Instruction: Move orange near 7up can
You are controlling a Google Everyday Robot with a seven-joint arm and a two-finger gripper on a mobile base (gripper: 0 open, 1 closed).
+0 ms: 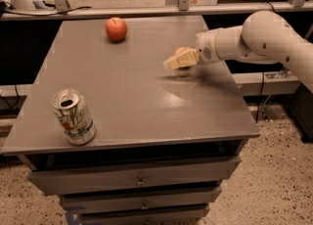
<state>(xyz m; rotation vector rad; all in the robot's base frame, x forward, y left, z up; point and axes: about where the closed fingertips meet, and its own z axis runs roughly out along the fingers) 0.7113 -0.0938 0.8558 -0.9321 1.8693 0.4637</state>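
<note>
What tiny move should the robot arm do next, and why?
Probably settle the gripper around the orange, which peeks out right behind it near the right side of the table. The 7up can stands far off at the front left corner, so the orange likely needs a sure grasp before travelling there.

7up can (73,117): green and red markings, no lettering legible.
gripper (172,63): no readable marks; above table (127,97), right side, just beside orange (181,51).
</note>
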